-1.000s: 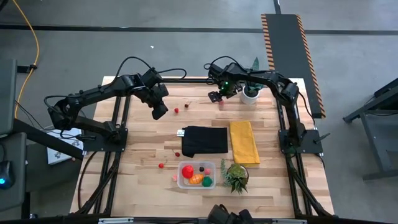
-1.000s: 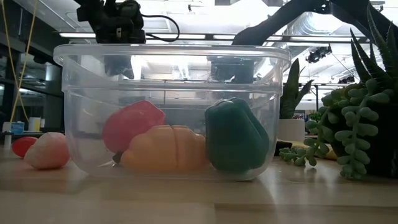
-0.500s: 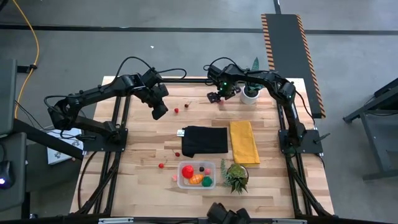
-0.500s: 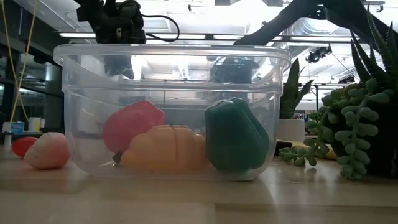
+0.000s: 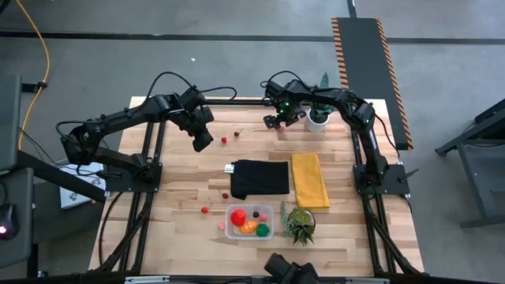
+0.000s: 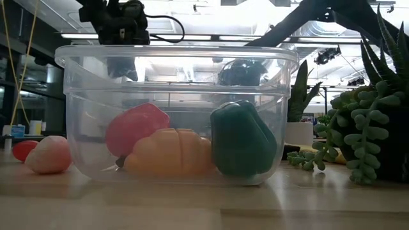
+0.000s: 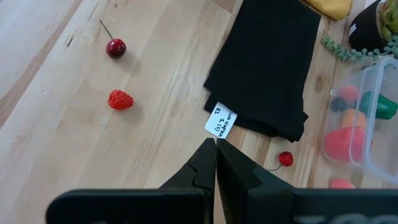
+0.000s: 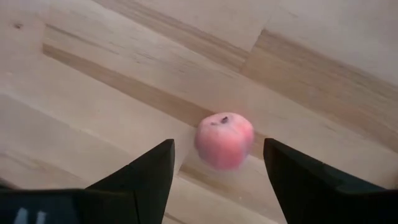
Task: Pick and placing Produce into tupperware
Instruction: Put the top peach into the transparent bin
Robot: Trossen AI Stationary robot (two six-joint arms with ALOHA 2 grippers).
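One clear tub (image 5: 249, 221) holds five toy foods. Six more lie on the table (image 5: 181, 189). Two cloths, two plants.

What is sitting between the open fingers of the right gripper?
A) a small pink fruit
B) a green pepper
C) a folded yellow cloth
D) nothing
A: the right wrist view shows a small pink fruit lying on the wood between the open right gripper.
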